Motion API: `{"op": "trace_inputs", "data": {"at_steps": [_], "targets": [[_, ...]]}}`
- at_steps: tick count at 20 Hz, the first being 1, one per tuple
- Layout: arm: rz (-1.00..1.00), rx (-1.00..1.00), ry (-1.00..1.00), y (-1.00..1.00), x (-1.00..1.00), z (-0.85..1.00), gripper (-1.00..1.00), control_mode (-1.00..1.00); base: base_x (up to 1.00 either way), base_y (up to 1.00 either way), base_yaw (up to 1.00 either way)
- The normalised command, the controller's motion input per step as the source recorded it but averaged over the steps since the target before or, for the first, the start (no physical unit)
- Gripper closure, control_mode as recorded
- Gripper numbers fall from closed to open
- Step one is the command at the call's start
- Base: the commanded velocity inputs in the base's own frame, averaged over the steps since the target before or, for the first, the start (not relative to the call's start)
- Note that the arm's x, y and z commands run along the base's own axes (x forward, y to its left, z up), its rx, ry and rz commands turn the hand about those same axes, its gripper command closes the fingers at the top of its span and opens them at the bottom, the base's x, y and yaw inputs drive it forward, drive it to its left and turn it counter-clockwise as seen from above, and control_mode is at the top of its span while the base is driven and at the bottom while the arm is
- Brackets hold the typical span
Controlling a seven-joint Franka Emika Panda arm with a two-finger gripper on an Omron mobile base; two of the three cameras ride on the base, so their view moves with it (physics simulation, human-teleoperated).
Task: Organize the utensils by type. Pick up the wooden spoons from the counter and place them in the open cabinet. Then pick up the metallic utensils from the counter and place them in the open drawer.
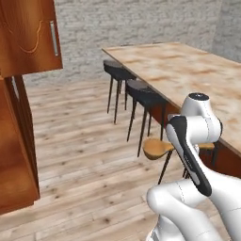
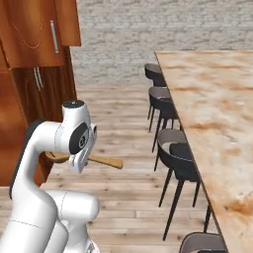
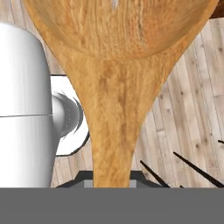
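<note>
Carry phase, first spoon. The long light-brown wooden spoon with the round bowl is in the tool, jaws narrowed on the handle near the bowl; in the hand view the handle rises from 6 o'clock and the bowl spreads across 12 o'clock. From the left base view the bowl pokes out at 9 o'clock of the white arm's wrist, in the air over the pale plank floor. From the right base view the handle sticks out at 3 o'clock of the wrist, roughly level.

Where things stand: the beige, rust-marbled stone tabletop lies at 3 o'clock in the right base view, with dark round bar stools along its near edge. The tall reddish-brown wood cabinet is at 10 o'clock. I cannot tell from these views which shelf is open to you.

Advice for this step:
- You hold the spoon near its bowl, so the long handle will likely lever in the jaws. Swing slowly.
- Turn toward 10 o'clock and keep the bowl clear of the cabinet's door edge.
- Lead bowl-first onto a flat shelf, lower until it rests, then release.
- Risk, judged: a fast turn could let the spoon rotate in the grip.
</note>
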Motion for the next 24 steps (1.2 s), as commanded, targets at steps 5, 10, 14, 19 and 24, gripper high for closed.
{"op": "trace_inputs", "data": {"at_steps": [5,10,14,19,24], "targets": [[0.00,0.00,0.00,0.00,0.00,0.00,1.00,1.00,1.00,0.55,-0.16],[0.00,0.00,0.00,0.00,0.00,0.00,1.00,1.00,1.00,0.52,-0.17],[0.00,0.00,0.00,0.00,0.00,0.00,1.00,1.00,1.00,0.26,0.01],[0.00,0.00,0.00,0.00,0.00,0.00,1.00,1.00,1.00,0.03,0.29],[0.00,0.00,0.00,0.00,0.00,0.00,1.00,1.00,0.98,-0.01,0.19]]}}
